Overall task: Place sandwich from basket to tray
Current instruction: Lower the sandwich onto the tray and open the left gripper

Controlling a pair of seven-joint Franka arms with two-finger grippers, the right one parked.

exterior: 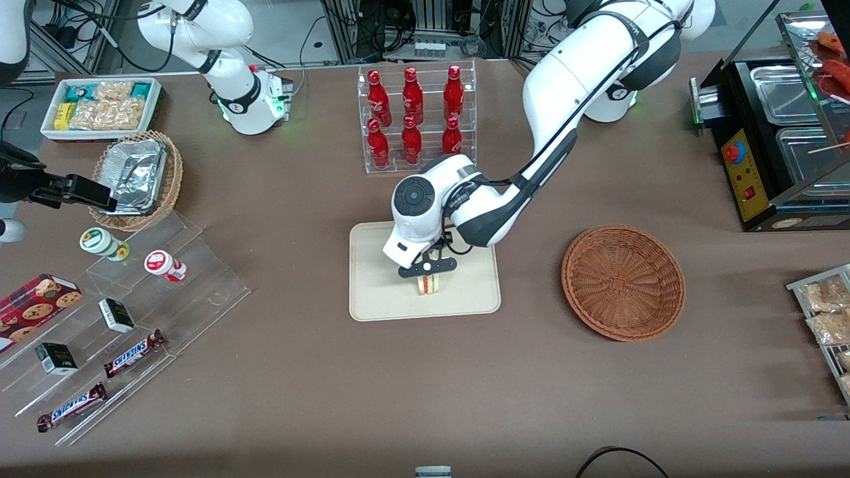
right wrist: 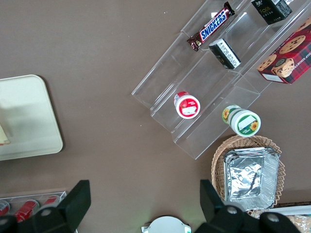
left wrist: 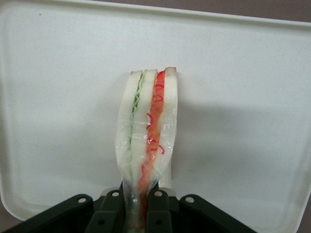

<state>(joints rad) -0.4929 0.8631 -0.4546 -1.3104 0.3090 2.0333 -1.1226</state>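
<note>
The sandwich (exterior: pixel 429 283) is a wrapped wedge of white bread with green and red filling; it hangs in my left gripper (exterior: pixel 428 267) over the middle of the cream tray (exterior: pixel 375 292). In the left wrist view the gripper (left wrist: pixel 138 204) is shut on the sandwich (left wrist: pixel 148 126), pinching its wrapped end, with the tray (left wrist: pixel 58 97) close below. I cannot tell whether the sandwich touches the tray. The reddish-brown wicker basket (exterior: pixel 623 282) sits empty beside the tray, toward the working arm's end of the table.
A clear rack of red bottles (exterior: pixel 415 116) stands farther from the front camera than the tray. A clear stepped stand with snacks (exterior: pixel 126 318) and a tan basket with foil containers (exterior: pixel 136 176) lie toward the parked arm's end. A black food warmer (exterior: pixel 783 133) stands at the working arm's end.
</note>
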